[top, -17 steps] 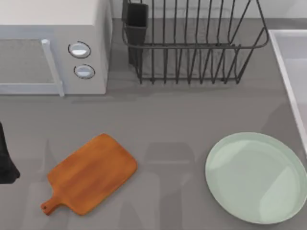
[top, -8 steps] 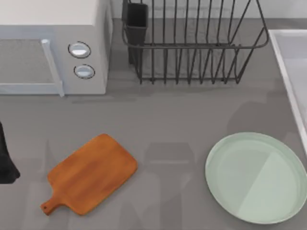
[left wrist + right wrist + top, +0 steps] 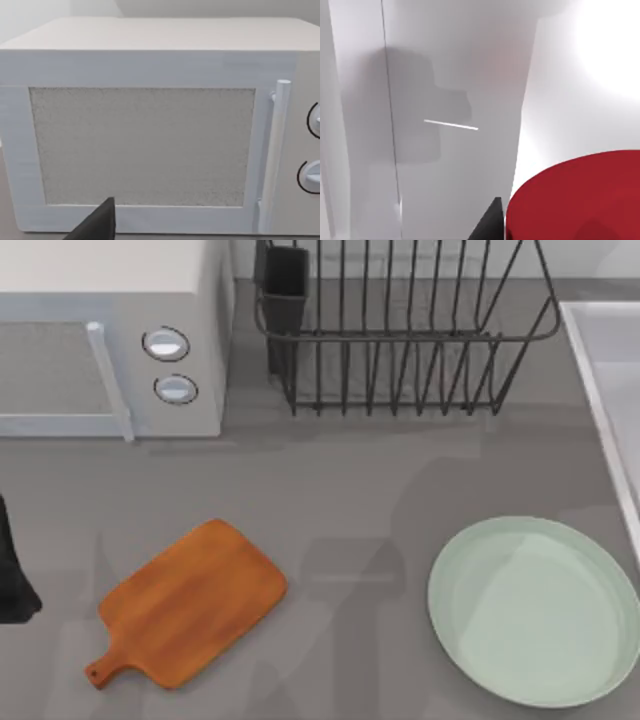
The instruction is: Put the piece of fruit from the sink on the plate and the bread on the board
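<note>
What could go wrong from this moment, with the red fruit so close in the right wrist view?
1. The piece of fruit is round and glossy and sits by a pale sink wall; a grasp from the right arm may slip or push it away.
2. The plate lies close beside the sink's rim, so a low carry could clip that rim.
3. The board is bare, and the bread still needs finding.

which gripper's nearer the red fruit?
Right. Its wrist view has the fruit right beside a fingertip, in the sink. The left arm sits at the table's left edge, facing the microwave.
</note>
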Available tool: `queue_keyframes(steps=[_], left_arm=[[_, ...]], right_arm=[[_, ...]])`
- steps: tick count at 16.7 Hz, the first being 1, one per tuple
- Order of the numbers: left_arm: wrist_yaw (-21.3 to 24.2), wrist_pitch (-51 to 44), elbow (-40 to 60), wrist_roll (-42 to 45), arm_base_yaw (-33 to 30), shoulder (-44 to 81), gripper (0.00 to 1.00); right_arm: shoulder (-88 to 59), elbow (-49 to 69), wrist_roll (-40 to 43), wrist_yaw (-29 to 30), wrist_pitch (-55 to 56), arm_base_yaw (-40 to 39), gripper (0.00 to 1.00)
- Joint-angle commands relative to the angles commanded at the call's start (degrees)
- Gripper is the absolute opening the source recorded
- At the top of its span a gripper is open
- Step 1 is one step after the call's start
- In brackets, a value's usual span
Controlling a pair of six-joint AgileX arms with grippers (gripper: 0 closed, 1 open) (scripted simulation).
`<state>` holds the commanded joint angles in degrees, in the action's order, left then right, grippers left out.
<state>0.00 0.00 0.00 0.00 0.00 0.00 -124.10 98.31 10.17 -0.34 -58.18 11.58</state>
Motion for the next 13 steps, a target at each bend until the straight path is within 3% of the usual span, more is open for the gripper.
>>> queue_keyframes(steps=[13], left_arm=[[0.0,0.0,0.0,0.0,0.0,0.0,1.00]], right_arm=[[21.2,-16.4,-28.1,0.3,-7.8,-28.6,0.00]])
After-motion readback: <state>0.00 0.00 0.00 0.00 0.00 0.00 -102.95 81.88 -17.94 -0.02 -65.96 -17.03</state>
